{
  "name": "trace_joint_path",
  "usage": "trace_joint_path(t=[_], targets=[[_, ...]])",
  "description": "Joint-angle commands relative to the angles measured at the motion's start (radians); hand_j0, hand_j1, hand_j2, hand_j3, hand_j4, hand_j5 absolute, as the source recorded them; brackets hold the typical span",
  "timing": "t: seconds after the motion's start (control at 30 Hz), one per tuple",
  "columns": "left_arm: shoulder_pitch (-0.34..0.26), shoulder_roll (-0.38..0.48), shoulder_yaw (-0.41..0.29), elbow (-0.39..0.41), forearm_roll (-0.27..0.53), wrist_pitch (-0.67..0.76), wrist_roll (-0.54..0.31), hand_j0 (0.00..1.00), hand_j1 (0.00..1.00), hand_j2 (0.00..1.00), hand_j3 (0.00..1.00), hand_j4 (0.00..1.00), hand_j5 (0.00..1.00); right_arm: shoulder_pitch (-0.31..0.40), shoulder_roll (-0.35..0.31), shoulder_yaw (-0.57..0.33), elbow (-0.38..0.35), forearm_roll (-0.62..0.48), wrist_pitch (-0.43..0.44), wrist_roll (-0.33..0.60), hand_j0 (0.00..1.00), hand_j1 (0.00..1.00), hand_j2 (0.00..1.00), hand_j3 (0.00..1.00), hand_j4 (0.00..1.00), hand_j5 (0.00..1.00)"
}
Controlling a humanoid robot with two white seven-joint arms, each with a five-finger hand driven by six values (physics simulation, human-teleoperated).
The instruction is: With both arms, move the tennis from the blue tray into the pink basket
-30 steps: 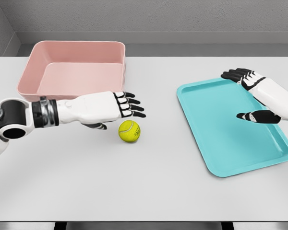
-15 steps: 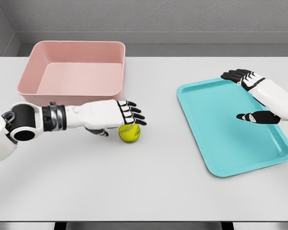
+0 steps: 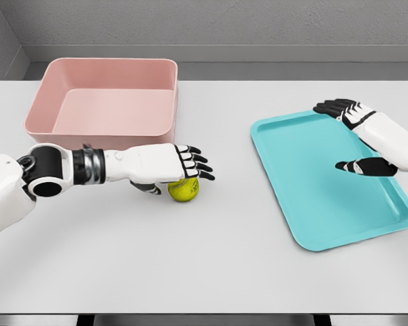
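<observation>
Fingers spread, the left hand (image 3: 164, 165) lies over the tennis ball (image 3: 183, 190) on the white table (image 3: 211, 265), between pink basket (image 3: 47, 119) and blue tray (image 3: 313, 210); the right hand (image 3: 370, 139) hovers open above the tray.

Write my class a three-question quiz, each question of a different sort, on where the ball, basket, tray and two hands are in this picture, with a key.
1. True or false: the tennis ball lies on the blue tray.
2. Multiple choice: the left hand is A) inside the pink basket, B) over the ball with fingers spread, C) resting on the tray.
3. Fill in: the right hand shows above the ____.

Key
1. False: it sits on the white table, between basket and tray.
2. B. A closed grasp is not visible.
3. Tray; its fingers are open and hold nothing.
</observation>
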Motion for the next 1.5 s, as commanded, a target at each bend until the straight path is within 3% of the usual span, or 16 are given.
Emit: trace_joint_path(t=[0.0,0.43,0.57,0.83,1.13,1.47], targets=[[0.000,-0.004,-0.001,0.004,0.006,0.002,0.001,1.00,1.00,1.00,1.00,1.00,1.00,0.002,-0.001,0.000,0.001,-0.008,0.003,-0.001,1.00,1.00,1.00,1.00,1.00,1.00],[0.000,-0.018,-0.016,0.043,0.006,0.002,-0.003,1.00,1.00,1.00,1.00,1.00,1.00,0.002,-0.001,0.000,0.001,-0.008,0.003,-0.001,1.00,1.00,1.00,1.00,1.00,1.00],[-0.002,-0.031,-0.018,0.040,0.006,0.002,-0.018,0.89,0.89,0.89,0.89,0.89,0.89,0.002,-0.001,0.000,0.001,-0.009,0.003,-0.001,1.00,1.00,1.00,1.00,1.00,1.00],[-0.006,-0.037,-0.036,0.040,0.006,0.002,-0.019,0.84,0.84,0.84,0.84,0.84,0.84,0.006,-0.001,0.000,-0.001,-0.009,0.003,-0.001,1.00,1.00,1.00,1.00,1.00,1.00],[-0.002,-0.031,-0.033,0.046,0.015,0.002,-0.035,0.54,0.54,0.54,0.54,0.54,0.54,0.006,-0.001,0.000,-0.001,-0.009,0.003,-0.001,1.00,1.00,1.00,1.00,1.00,1.00],[-0.015,-0.029,-0.031,0.043,0.021,0.002,-0.035,0.54,0.54,0.54,0.54,0.54,0.54,0.008,-0.001,0.000,-0.001,-0.014,0.003,-0.001,1.00,1.00,1.00,1.00,1.00,1.00]])
